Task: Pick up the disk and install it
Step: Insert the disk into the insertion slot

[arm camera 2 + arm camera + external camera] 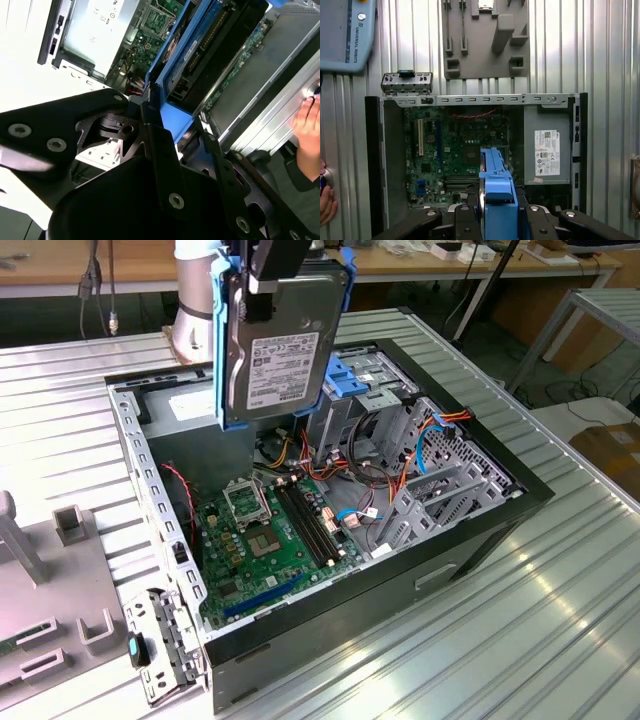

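Disk (275, 360) hangs upright over the open computer case (470, 540), label facing outward, with the fingers of the gripper (262, 295) clamped on its upper end. Inside the case sit 1 green motherboard (270, 540), a grey power supply (547, 117) and coloured cables (350, 480).

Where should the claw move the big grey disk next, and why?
Probably ease it toward the exterior view's right and down, to the blue-latched drive bay. The claw holds the flat grey metal disk with blue side rails upright above the open black computer case.
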